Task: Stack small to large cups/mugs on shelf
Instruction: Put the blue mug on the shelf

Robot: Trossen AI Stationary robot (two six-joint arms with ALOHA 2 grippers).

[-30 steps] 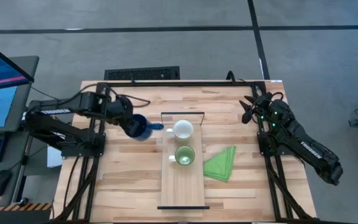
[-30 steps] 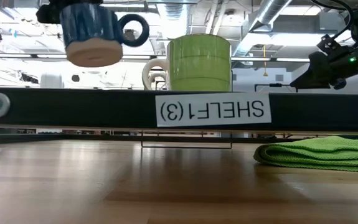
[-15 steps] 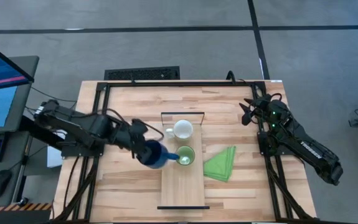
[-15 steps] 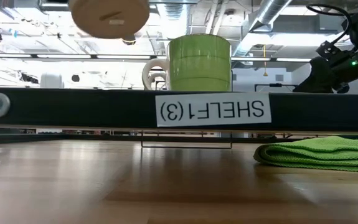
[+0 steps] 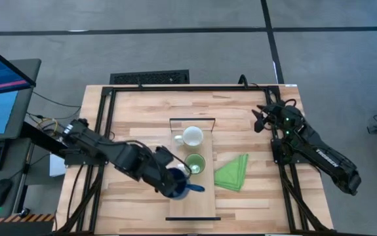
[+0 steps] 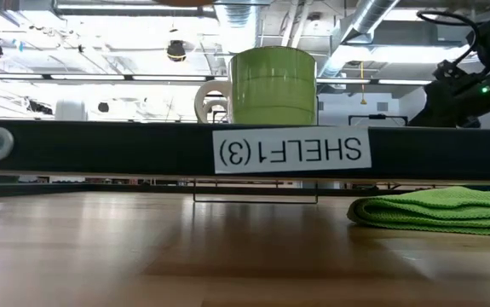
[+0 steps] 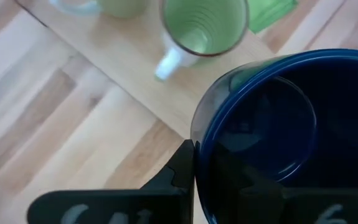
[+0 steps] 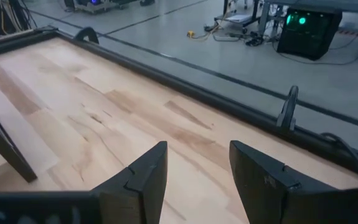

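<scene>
The dark blue mug (image 5: pixel 177 184) is in my left gripper (image 5: pixel 167 181), above the near part of the light-wood shelf (image 5: pixel 192 203), its handle (image 5: pixel 197 189) toward the table's right. Its mouth fills the right part of the left wrist view (image 7: pixel 278 124). The light green mug (image 5: pixel 195 163) and the white mug (image 5: pixel 192 136) stand on their bases on the shelf farther back. In the low view the green mug (image 6: pixel 272 85) stands above the shelf's black frame (image 6: pixel 100 149). My right gripper (image 8: pixel 194 168) is open and empty over the table's far right (image 5: pixel 260 118). My left gripper holds the blue mug at its rim, on the side away from the handle. One finger (image 7: pixel 182 174) lies on the outside of the wall (image 7: pixel 198 134); the other is hidden by the mug. The arm comes from the table's left. The mug is upright, mouth up, clear of the shelf.
A folded green cloth (image 5: pixel 232 172) lies on the table right of the shelf and shows in the low view (image 6: pixel 441 209). A black frame runs round the table's edges (image 5: pixel 195 87). A monitor and keyboard stand off the table's left.
My left gripper has carried the blue mug from left of the shelf's far part toward the table's near edge and right. The mug now hangs over the shelf's near part beside the green mug, still upright, with its handle toward the right.
</scene>
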